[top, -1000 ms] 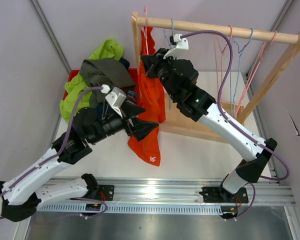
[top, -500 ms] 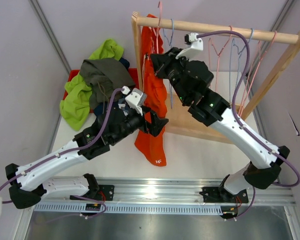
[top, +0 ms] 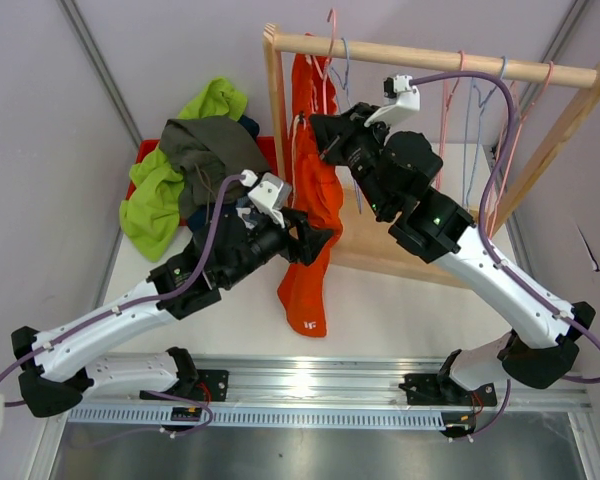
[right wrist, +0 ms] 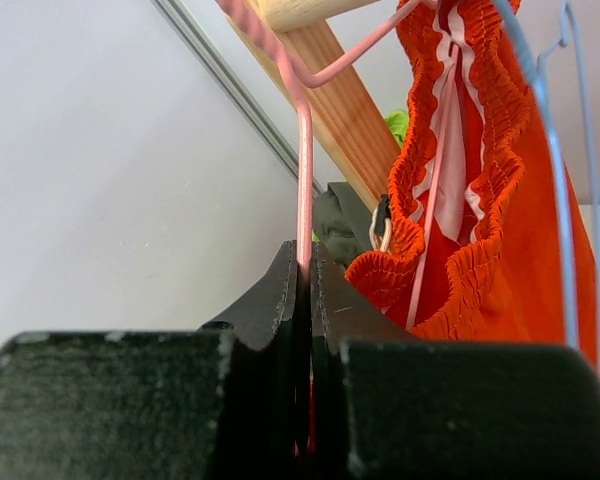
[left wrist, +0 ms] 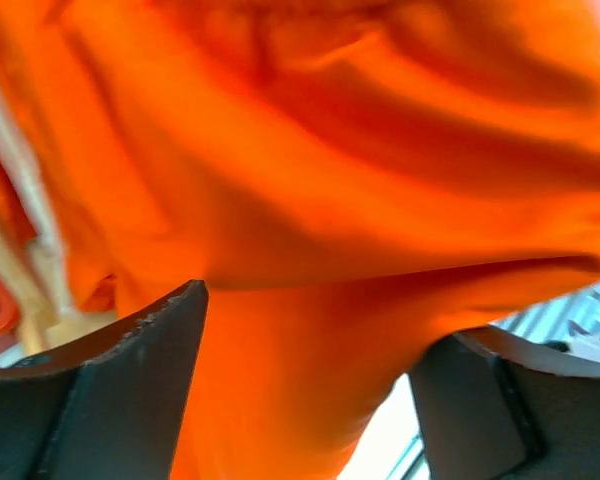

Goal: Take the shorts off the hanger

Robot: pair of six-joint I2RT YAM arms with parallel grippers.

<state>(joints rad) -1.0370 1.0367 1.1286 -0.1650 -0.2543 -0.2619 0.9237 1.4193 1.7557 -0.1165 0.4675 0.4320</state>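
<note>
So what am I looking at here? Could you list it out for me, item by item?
Garment: orange shorts, hanging on a pink hanger
Rack: wooden rail, with several bare hangers further along
Right jaws: shut on the pink hanger's wire
Left jaws: open, one on either side of the orange shorts' lower part
Beside the rack: pile of clothes, green and grey, on the left of the table
Stage: orange shorts not yet off the hanger
</note>
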